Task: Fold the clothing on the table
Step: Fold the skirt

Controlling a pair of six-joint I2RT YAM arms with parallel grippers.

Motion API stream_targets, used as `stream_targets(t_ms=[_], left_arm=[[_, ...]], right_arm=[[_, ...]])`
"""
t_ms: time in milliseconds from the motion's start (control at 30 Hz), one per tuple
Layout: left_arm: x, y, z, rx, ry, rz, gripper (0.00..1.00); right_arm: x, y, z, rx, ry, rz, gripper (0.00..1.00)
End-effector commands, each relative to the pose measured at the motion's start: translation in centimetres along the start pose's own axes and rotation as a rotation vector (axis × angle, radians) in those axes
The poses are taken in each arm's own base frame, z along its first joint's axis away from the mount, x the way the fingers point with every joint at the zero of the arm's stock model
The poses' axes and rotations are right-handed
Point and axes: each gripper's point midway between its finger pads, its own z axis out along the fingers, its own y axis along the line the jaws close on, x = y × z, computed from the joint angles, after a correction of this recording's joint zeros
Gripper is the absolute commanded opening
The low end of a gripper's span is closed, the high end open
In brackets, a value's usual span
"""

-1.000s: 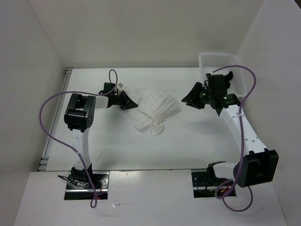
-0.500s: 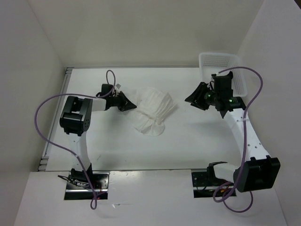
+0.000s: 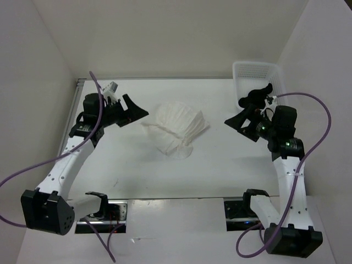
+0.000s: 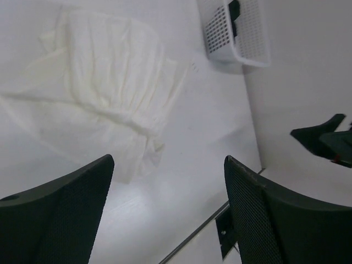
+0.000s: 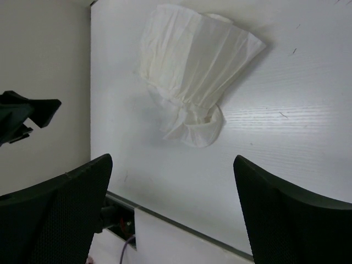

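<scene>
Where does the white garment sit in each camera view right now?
Top external: the clothing lies near the middle of the table.
Left wrist: clothing in the upper left.
Right wrist: clothing at top centre.
Shared landmark: its bunched end points toward the table's near edge in all three.

You are looking at a plain white back wall [image 3: 176, 38] closing the far side. A flat white left side panel [image 3: 33, 110] and a matching white right side panel [image 3: 324, 66] are enclosing the flanks. A small white mesh plastic basket [image 3: 258, 74] is sitting in the far right corner. Soft, even light is filling the enclosure, leaving only faint shadows.
</scene>
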Motion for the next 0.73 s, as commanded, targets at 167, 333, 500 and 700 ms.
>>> stream_targets(t_ms=[167,333,500,700], left_arm=[[5.4,3.8,-3.7,-0.181,0.081,-0.044,0.88],[5.5,3.1,-5.3,-0.169,0.049,-0.005,0.88],[6.1,2.4,-6.7,-0.15,0.022,0.012,0.88],[5.4,1.7,-9.7,-0.156,-0.122,0.07,0.91]], right_arm=[[1.7,-0.3,-2.6,0.036,-0.063,0.018,1.0],[3.3,-0.2,-3.0,0.014,-0.03,0.048,1.0],[4.1,0.5,-3.4,-0.026,-0.021,0.048,1.0],[5.0,0.7,-3.3,-0.068,-0.01,0.062,1.0]])
